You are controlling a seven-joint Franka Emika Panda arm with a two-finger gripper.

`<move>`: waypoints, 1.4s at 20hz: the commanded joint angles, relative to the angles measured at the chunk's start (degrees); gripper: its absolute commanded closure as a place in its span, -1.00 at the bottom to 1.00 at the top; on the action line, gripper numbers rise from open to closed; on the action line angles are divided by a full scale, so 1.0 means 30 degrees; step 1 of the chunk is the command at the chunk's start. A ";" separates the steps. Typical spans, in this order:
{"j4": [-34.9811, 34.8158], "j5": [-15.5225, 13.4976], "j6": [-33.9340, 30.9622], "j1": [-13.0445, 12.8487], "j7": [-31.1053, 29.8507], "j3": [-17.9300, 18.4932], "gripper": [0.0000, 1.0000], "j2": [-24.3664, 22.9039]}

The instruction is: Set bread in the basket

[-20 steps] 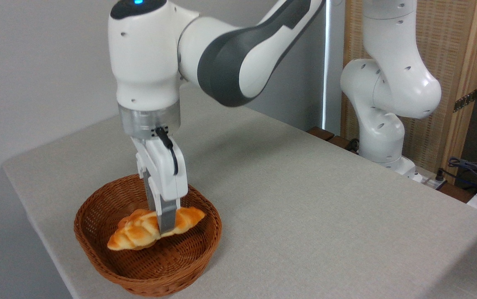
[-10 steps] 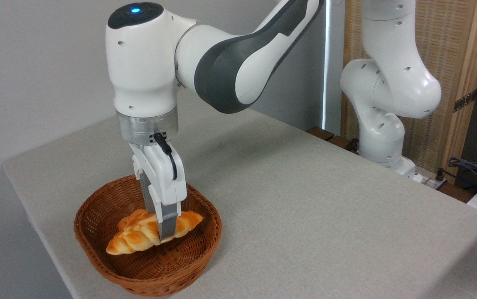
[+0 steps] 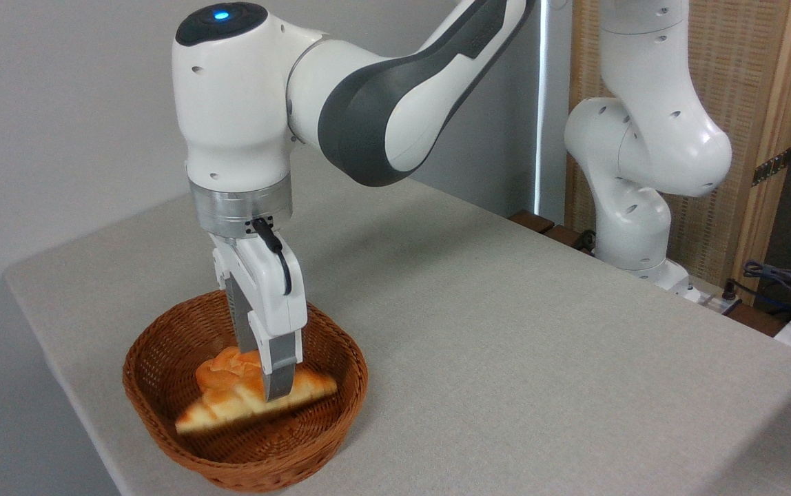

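Now bread (image 3: 230, 399) lower in basket (image 3: 154, 406) (blurred), gripper (image 3: 273, 393) astride.

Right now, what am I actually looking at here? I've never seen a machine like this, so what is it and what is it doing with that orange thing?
This is one picture from a fixed camera looking across a grey table. The big white and dark jointed machine is a robot arm; its base is out of view. At its end hangs a gripper, a hand with two fingers that pinch. Below it sits a brown woven basket, near the table's left front edge. The orange thing is a croissant, inside the basket. It looks blurred, so it is probably moving. The fingers sit around its middle, but they have let go. Another bread roll lies in the basket.
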 commanded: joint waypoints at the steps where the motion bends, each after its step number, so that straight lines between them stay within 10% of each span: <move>1: 0.0277 0.0139 -0.0117 -0.0019 -0.0568 -0.0056 -1.00 -0.0009; 17: 0.3441 0.1487 -0.6649 0.0362 -0.3818 -0.0056 -1.00 -0.1675; 21: 0.3412 0.1252 -0.6999 0.2615 -0.3849 -0.1869 -1.00 -0.2557; 28: 0.2943 0.1487 -0.7440 0.2560 -0.3820 -0.2458 -1.00 -0.3173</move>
